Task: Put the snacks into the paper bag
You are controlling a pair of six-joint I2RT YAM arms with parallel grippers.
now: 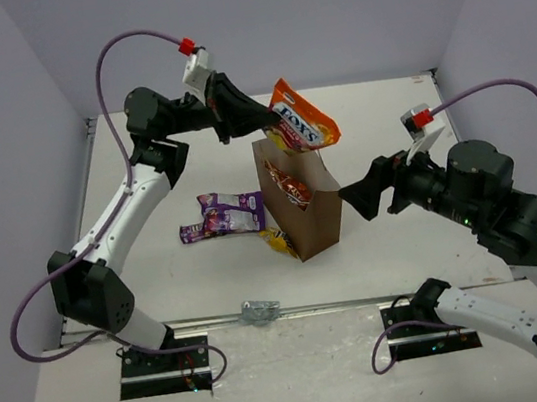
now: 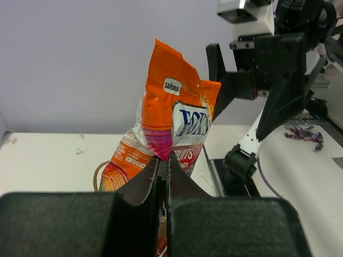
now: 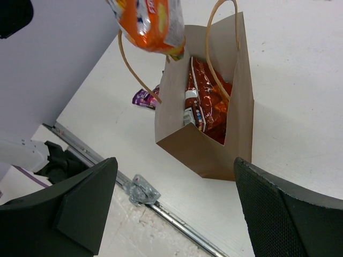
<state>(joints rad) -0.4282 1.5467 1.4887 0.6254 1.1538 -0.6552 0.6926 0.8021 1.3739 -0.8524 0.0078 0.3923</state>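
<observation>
FOX'S candy bag, orange, hangs in the air above the open mouth of the paper bag, clear of the rim. From the right wrist view its lower end sits between the bag's two string handles.

Left gripper: fingers clamped tight on the candy bag's bottom edge, no gap between them in the left wrist view; the packet stands up from the fingertips, creased and tilted.

Paper bag: upright, brown kraft, mid-table. Inside it is a red-and-silver crinkly bag, standing on end and leaning against one wall.

Purple wrappers: flat on the table, just to the left of the paper bag. Small yellow piece lies at the bag's near-left foot; cannot tell whether it touches the bag.

Right gripper: fingers spread wide, holding nothing, level with the paper bag's right side and near it, not touching.

A small crumpled metallic item sits on the rail at the table's near edge, well apart from the snacks.
</observation>
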